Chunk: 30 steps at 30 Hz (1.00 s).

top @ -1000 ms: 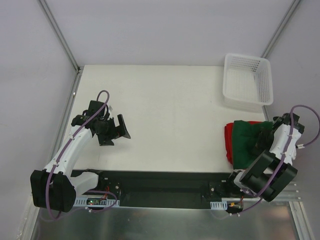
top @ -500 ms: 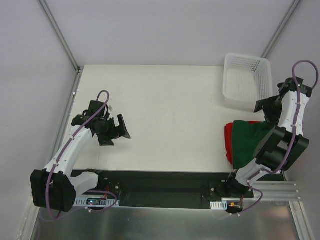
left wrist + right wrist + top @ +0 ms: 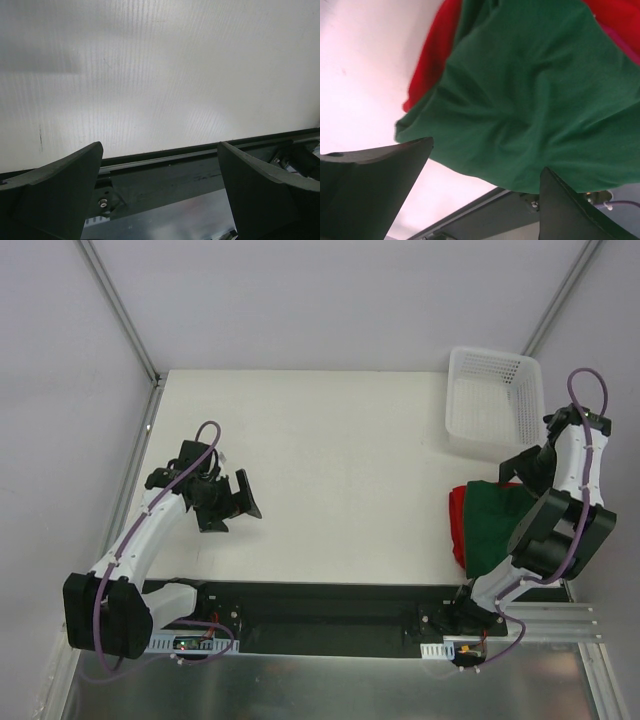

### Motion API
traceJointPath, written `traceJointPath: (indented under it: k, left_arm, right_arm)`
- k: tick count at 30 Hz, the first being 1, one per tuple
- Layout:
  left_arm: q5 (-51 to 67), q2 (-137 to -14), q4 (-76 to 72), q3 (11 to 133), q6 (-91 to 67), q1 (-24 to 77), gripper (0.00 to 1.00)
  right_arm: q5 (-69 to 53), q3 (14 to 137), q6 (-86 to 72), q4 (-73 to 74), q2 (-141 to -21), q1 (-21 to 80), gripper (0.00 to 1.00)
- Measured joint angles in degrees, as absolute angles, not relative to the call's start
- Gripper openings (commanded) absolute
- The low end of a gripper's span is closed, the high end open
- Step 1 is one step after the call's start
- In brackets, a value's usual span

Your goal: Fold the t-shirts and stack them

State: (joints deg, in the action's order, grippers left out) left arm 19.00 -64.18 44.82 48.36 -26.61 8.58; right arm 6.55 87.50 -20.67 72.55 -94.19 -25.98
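Note:
A folded green t-shirt (image 3: 493,527) lies on top of a red t-shirt (image 3: 458,518) at the table's right front edge. My right gripper (image 3: 523,466) hangs open just above the pile's far right corner, near the basket. In the right wrist view the green t-shirt (image 3: 530,100) fills the frame, with the red t-shirt (image 3: 434,57) showing at its edge; the right gripper (image 3: 485,200) holds nothing. My left gripper (image 3: 232,510) is open over bare table at the left. The left gripper (image 3: 160,195) has only table and rail between its fingers.
A white plastic basket (image 3: 530,405) stands at the back right corner, just beyond the right gripper. The black base rail (image 3: 320,605) runs along the near edge. Metal frame posts (image 3: 120,310) rise at the back corners. The white table (image 3: 340,460) spans the middle.
The right arm lifted off the shirt pile, swung up toward the basket, then dropped back slightly. The green shirt stays on the pile. The left arm has not moved.

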Motion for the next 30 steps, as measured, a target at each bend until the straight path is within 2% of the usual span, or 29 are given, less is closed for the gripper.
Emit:
traceJointPath:
  k: [9,17,30]
  left_arm:
    - [19.00,-65.54,44.82,48.36,-26.61,8.58,0.99]
    - [19.00,-65.54,44.80,48.12,-26.61,8.58,0.99]
    - [19.79,-63.75,44.82,48.01,-26.61,8.58,0.99]
  right_arm:
    - [5.34,71.07,-23.64,67.07,-90.61,-28.18,0.96]
    - [6.96,70.37,-27.05,64.53,-85.89,-28.91,0.96]
    - [10.92,65.84,-28.25,61.32,-86.28,-32.05,0.96]
